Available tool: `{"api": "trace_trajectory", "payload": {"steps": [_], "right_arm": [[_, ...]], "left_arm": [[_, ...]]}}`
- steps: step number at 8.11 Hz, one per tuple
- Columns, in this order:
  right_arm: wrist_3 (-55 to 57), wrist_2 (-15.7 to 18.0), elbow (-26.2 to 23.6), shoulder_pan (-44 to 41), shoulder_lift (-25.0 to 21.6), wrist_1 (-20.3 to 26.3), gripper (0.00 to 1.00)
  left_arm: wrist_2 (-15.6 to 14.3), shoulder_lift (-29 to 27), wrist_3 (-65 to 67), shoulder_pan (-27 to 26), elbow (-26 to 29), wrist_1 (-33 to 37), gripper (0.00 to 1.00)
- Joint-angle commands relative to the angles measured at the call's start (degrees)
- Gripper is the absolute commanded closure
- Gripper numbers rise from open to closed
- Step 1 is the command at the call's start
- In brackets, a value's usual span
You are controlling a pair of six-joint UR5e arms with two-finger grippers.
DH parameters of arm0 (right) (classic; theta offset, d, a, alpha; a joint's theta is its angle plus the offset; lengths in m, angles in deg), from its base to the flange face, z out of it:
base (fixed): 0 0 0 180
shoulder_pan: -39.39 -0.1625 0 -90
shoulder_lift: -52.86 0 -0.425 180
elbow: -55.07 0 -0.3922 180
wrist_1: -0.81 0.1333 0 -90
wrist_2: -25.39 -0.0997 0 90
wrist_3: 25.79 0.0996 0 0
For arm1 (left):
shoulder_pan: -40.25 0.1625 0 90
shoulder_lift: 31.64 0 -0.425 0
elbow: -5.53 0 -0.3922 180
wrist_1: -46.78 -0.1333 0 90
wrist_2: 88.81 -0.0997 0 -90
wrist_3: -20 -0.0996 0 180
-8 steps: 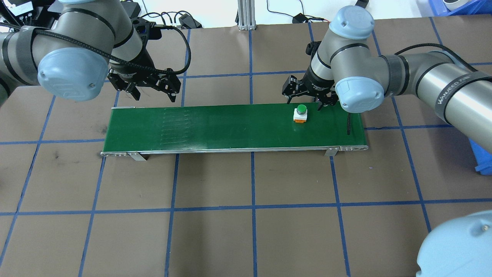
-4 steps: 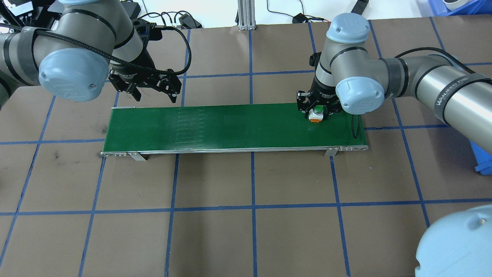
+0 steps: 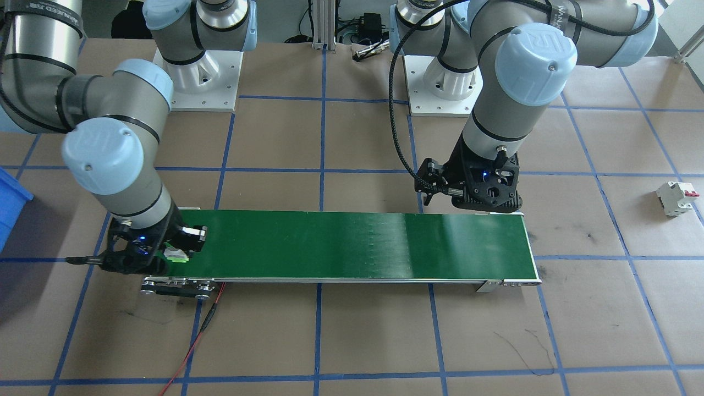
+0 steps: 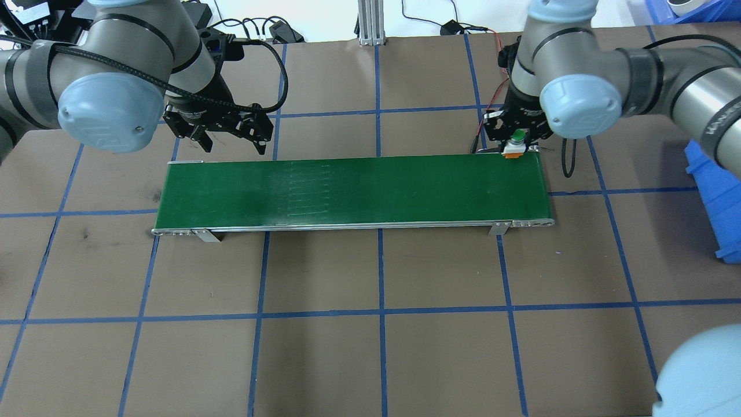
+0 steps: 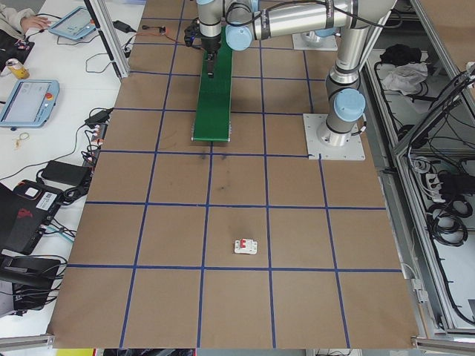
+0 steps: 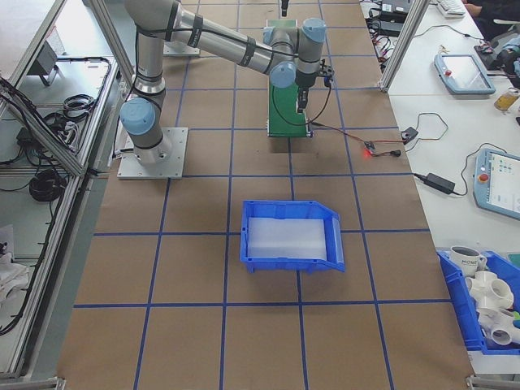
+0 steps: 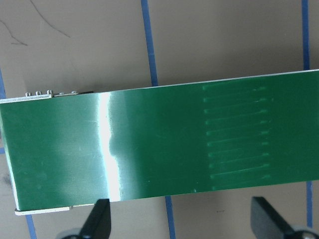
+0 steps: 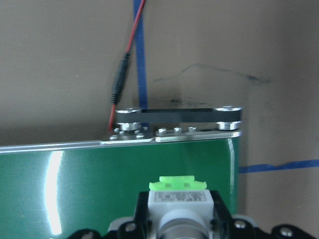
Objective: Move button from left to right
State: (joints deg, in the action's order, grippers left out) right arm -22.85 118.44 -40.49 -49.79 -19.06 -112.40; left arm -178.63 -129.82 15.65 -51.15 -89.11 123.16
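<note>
Gripping the button [image 4: 514,145], the right claw [image 4: 515,141] hides its cap overhead; left claw [image 4: 223,134] released.

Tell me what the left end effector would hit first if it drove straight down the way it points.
Probably the green conveyor belt: the left end effector points down near the belt's far edge, its fingers spread. Depth is unclear; it might land on brown table paper instead.

Brown table [image 4: 376,359] (blue tape grid), white benches [image 5: 52,81]
</note>
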Motion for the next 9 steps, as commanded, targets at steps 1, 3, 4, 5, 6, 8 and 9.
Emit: {"api": "trace_trajectory", "payload": {"steps": [1, 3, 4, 5, 6, 8, 9], "right_arm": [[-15.36, 0.56, 1.78, 10.39, -5.14, 5.34, 1.00], [-28.98, 1.69, 1.87, 19.09, -8.49, 6.33, 1.00], [-35.74, 1.79, 2.04, 23.22, -9.20, 6.42, 1.00], [-41.38, 1.70, 2.74, 26.75, -9.29, 6.42, 1.00], [-46.31, 1.52, 3.18, 29.74, -9.55, 6.42, 1.00], [-53.44, 1.17, 3.54, 34.76, -9.56, 6.33, 1.00], [-54.61, 0.91, 3.54, 36.52, -9.56, 6.33, 1.00]], "left_arm": [[0.00, -0.08, 0.05, 0.00, -0.02, 0.00, 0.00], [0.00, -0.08, 0.05, -0.09, -0.10, 0.00, 0.00], [0.00, -0.08, 0.05, -0.09, -0.02, 0.00, 0.00], [0.00, -0.08, 0.05, -0.09, -0.02, -0.09, 0.00], [0.00, -0.08, 0.05, -0.09, -0.10, -0.09, 0.00], [0.00, -0.08, 0.05, -0.09, -0.10, 0.00, 0.00], [0.00, -0.08, 0.05, -0.09, -0.02, -0.09, 0.00]]}}
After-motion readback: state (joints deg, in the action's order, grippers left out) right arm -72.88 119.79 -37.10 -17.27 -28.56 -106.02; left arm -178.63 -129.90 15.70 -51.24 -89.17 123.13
